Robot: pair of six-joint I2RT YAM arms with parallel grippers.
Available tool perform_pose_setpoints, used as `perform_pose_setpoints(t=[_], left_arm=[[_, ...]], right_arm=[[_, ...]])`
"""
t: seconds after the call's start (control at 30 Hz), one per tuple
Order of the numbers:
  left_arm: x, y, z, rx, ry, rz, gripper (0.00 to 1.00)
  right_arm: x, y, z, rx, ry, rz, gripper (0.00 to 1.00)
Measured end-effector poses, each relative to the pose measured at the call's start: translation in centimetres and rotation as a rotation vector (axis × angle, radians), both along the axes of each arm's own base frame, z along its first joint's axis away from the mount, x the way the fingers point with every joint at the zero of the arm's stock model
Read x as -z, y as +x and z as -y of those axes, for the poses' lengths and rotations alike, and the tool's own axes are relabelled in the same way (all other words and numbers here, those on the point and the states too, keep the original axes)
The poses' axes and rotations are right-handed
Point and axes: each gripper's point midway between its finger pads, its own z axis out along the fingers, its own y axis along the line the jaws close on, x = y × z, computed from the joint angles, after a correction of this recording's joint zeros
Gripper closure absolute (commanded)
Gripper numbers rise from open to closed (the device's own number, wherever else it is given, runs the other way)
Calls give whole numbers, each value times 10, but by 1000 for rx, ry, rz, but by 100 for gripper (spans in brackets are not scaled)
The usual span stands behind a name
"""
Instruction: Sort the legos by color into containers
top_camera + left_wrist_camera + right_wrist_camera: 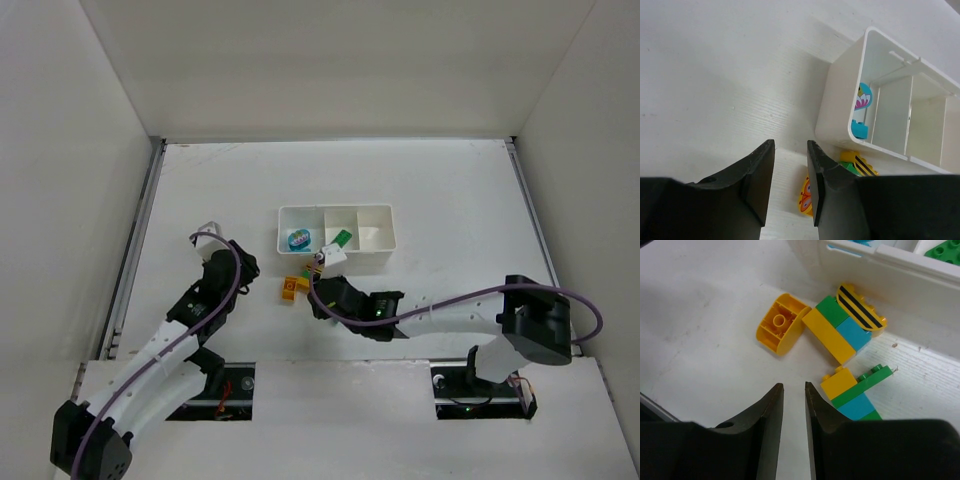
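The white three-compartment tray (384, 212) holds a teal brick (298, 239) in its left compartment and a green brick (342, 236) in the middle one. A cluster of loose legos (293, 286) lies at the tray's front left corner. In the right wrist view these are a yellow curved brick (780, 322), a long yellow brick (829, 335), a striped yellow brick (860, 307) and a yellow, green and teal stack (850, 390). My right gripper (794, 386) is slightly open and empty, just short of them. My left gripper (790, 150) is slightly open and empty, left of the tray (835, 110).
White walls enclose the table on three sides. The tray's right compartment (375, 226) shows nothing inside. In the left wrist view a yellow printed brick (806, 196) lies just behind the right finger, beside the tray's corner.
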Motion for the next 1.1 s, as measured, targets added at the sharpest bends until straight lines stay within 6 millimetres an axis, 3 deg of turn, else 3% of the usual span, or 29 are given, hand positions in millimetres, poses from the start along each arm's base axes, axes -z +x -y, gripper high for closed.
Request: perform_pose_setpoints(t=[0.5, 0.83, 1.1], left_arm=[[1, -7, -16, -40, 28, -13, 68], [-9, -5, -17, -44, 9, 27, 64], [-11, -8, -20, -54, -18, 65, 61]], right_arm=[[14, 10, -8, 11, -33, -3, 56], [6, 16, -13, 40, -19, 8, 30], [15, 18, -21, 97, -33, -30, 29]])
